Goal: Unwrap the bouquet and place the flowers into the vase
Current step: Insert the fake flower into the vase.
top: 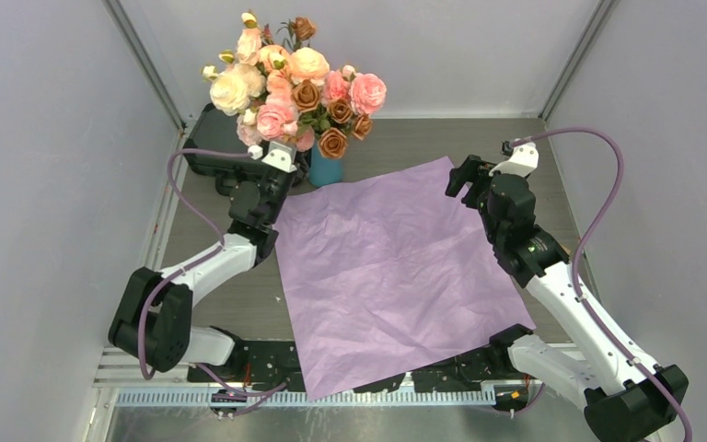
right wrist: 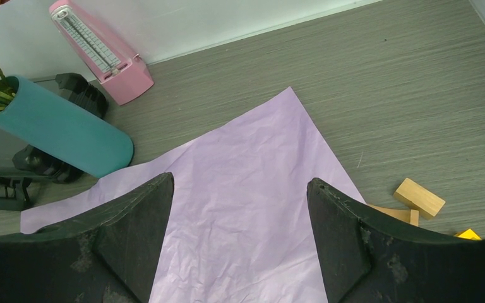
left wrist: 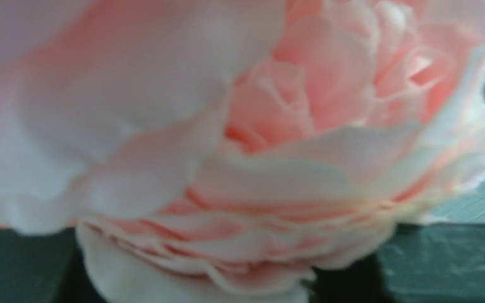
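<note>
We see the grey table (top: pixel 515 147) with the lilac paper sheet (top: pixel 387 267) on it, unfolded and flat, crinkled, one corner pointing to the back wall and its near edge hanging over the arm bases. The flowers (top: pixel 285 92) are out of the wrap and stand in the vase (top: pixel 325 170) at the back left; pink, cream and brown heads fan out above the rim. The vase is upright, just off the paper's back-left edge. The left gripper (top: pixel 287 158) sits right beside the vase under the blooms. Its fingers are hidden there, and in its wrist view a blurred pink rose (left wrist: pixel 259 158) fills most of the frame; the gripper is partly open. The right gripper (right wrist: pixel 240 183) hovers over the paper's back corner with jaws spread wide and nothing between them. A pink metronome-shaped object (right wrist: pixel 101 53) is behind the vase at the wall. Small wooden blocks (right wrist: pixel 420 197) and a yellow piece (right wrist: pixel 468 235) lie right of the paper.
</note>
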### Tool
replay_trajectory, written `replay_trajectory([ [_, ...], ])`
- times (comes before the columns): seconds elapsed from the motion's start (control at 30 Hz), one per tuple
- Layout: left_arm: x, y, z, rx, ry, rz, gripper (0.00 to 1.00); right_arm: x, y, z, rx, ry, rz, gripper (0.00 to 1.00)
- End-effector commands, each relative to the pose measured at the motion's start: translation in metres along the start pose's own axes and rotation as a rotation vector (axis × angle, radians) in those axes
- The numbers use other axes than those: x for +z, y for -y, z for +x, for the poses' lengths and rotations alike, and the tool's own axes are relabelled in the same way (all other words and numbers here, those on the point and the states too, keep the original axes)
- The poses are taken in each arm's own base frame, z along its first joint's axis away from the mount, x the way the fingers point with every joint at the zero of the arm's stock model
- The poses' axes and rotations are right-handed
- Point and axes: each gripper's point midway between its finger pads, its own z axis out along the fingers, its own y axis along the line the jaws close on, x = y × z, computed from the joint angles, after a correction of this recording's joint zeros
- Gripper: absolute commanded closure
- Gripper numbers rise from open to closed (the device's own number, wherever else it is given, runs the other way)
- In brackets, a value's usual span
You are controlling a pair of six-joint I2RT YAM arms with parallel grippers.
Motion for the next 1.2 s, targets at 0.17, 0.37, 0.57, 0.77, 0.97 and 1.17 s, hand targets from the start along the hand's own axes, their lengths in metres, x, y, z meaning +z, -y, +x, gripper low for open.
replay_trajectory([
  [0.17,-0.018,-0.008,-0.017,-0.038,0.026,-0.046,0.44,-0.001,0.0,-0.012,0.037,0.051,0.001,0.18],
  [0.37,-0.026,-0.003,-0.015,-0.045,-0.01,-0.018,0.33,-0.002,0.002,-0.012,0.036,0.053,0.006,0.18],
  [0.57,-0.026,-0.002,-0.021,-0.025,-0.035,0.006,0.4,-0.004,0.002,-0.013,0.042,0.056,0.005,0.18],
  [0.77,-0.015,0.011,-0.019,-0.017,-0.066,0.083,0.44,-0.005,0.002,-0.014,0.046,0.055,0.002,0.18],
  [0.97,-0.002,0.012,-0.016,-0.009,-0.068,0.093,0.45,-0.007,0.003,-0.015,0.047,0.055,0.001,0.18],
  [1.17,0.01,0.017,-0.009,-0.012,-0.087,0.113,0.46,-0.007,0.003,-0.014,0.046,0.049,0.003,0.18],
])
